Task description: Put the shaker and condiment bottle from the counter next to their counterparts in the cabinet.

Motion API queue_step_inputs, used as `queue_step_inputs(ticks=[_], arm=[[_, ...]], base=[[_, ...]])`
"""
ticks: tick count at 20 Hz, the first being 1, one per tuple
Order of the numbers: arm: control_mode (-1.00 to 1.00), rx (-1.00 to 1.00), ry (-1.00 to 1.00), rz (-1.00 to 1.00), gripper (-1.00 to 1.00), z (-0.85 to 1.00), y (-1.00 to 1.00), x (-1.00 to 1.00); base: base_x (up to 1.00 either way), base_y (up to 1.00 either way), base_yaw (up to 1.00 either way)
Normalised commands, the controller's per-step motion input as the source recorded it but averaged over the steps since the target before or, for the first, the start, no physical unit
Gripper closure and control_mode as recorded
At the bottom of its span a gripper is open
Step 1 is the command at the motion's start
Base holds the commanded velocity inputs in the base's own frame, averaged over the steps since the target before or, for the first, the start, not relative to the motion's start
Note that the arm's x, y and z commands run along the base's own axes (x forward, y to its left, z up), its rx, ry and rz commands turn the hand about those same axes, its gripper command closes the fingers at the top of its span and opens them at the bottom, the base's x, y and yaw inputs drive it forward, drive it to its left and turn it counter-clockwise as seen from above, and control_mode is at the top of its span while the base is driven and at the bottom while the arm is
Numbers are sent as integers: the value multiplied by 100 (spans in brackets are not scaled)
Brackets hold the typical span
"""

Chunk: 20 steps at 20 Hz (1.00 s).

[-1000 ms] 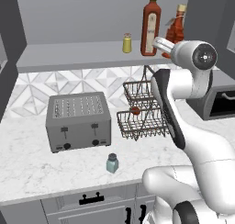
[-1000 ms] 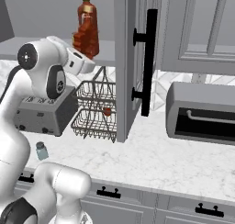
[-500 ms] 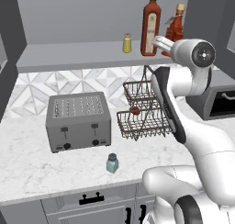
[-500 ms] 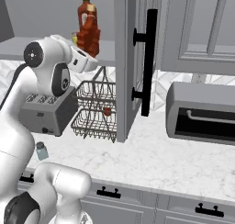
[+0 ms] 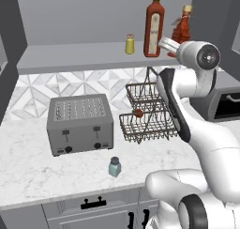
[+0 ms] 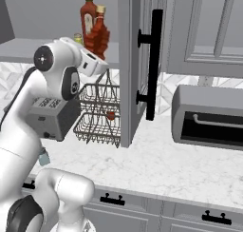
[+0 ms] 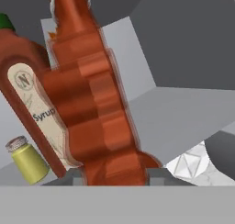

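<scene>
- Where the arm reaches up to the cabinet [image 5: 93, 54], we see the gripper [image 6: 97, 60] pinching the condiment bottle [image 5: 181, 30], its fingers showing on either side of the bottle's leaf-shaped body in the hand view.
- We take the tall dark-red sauce bottle [image 5: 153, 26] as our landmark: it stands upright on the cabinet shelf, green cap uppermost, label reading "Syrup" in the hand view.
- We find the condiment bottle just to the right of the sauce bottle in the left base view, tan cap up and roughly upright; whether its base touches the shelf board we cannot tell.
- Seen from the hand, the condiment bottle [image 7: 96, 103] overlaps the sauce bottle [image 7: 32, 103] and lies in front of it.
- We note the small yellow shaker [image 5: 130, 44] on the same shelf, just left of the sauce bottle in the left base view.
- We locate the shaker [image 5: 115, 167] well below the sauce bottle, upright on the counter [image 5: 28, 176], near the front edge.
- We mark the toaster [image 5: 80, 125] on the counter below and to the left of the sauce bottle, behind the shaker.
- We see the two-tier wire basket [image 5: 147, 115] directly beneath the sauce bottle, a small red item in its lower tier.
- We observe the open cabinet door [image 6: 137, 64] to the right of the sauce bottle in the right base view, and the grey toaster oven [image 6: 209, 117] beyond it.
</scene>
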Motion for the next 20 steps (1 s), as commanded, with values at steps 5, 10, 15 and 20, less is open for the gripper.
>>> queue_step_inputs(ticks=[5,10,15,20], arm=[[-100,-11,-1,0,100,-33,0,35],[-100,-5,-1,0,100,-8,0,14],[-100,-5,0,1,100,0,0,24],[-100,-2,0,2,100,0,0,34]], base=[[0,0,0],[0,0,0],[0,0,0],[0,0,0]])
